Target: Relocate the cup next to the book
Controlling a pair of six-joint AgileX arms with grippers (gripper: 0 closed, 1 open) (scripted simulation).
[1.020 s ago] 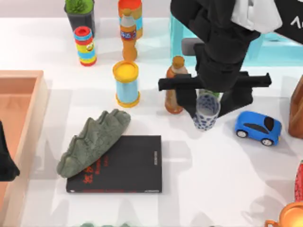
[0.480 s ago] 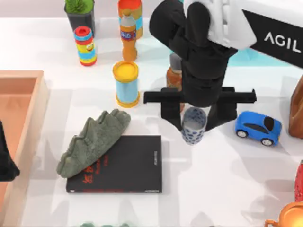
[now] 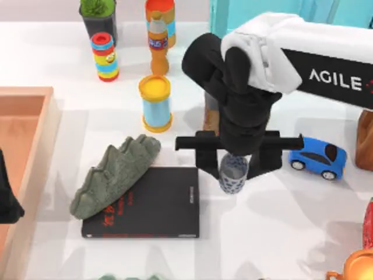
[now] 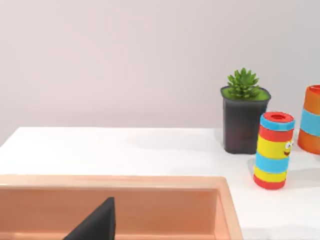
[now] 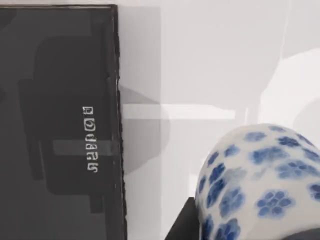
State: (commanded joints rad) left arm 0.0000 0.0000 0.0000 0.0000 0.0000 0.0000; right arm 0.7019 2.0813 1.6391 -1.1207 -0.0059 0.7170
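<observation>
Cup (image 3: 233,177) held in right gripper (image 3: 235,169), jaws clamped on rim, near book (image 3: 154,201) right edge, apparently above table. Lower straight, keep upright, set on bare table just beside book (image 5: 55,125), not on cover. Since earlier frame: cup carried leftward from blue car (image 3: 317,157). Left arm parked over tray (image 4: 150,200).

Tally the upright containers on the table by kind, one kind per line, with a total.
Bottles: 2, orange-label bottle and brown bottle behind the right gripper.
Cans and canisters: 3, yellow-topped canister, striped can, orange can.
Cups: 1, the cup.
Plant pots: 1, black pot.
Handled vessels: 1, orange vessel at the front right corner.
Total: at least 8
</observation>
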